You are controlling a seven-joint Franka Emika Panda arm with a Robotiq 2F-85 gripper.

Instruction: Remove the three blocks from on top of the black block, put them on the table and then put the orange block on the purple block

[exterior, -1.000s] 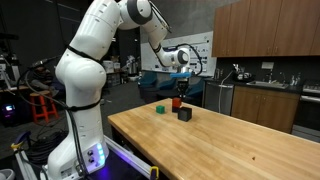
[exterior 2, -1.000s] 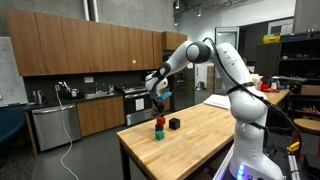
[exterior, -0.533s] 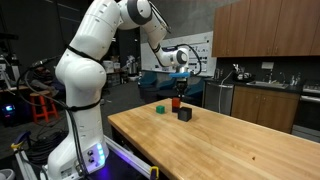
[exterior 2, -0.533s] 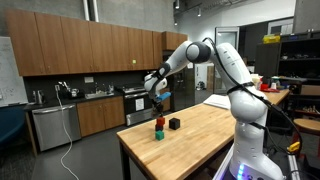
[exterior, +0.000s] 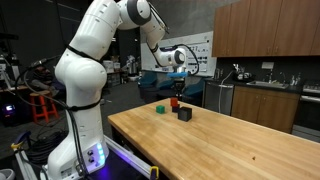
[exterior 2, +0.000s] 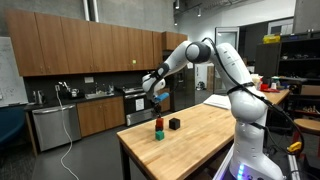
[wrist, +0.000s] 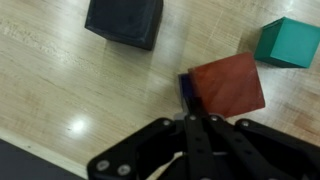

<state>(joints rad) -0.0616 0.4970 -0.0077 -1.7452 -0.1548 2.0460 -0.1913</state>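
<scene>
Wooden table [wrist: 60, 85], orange block [wrist: 225, 85] perched on purple block [wrist: 185, 90]; gripper [wrist: 197, 122] fingers pressed together, empty. One nudge probably topples it.

Dim room, even overhead light — soft shadows in both exterior views. Wrist view is blurred, with a small glare spot on the counter [wrist: 75, 125].
</scene>
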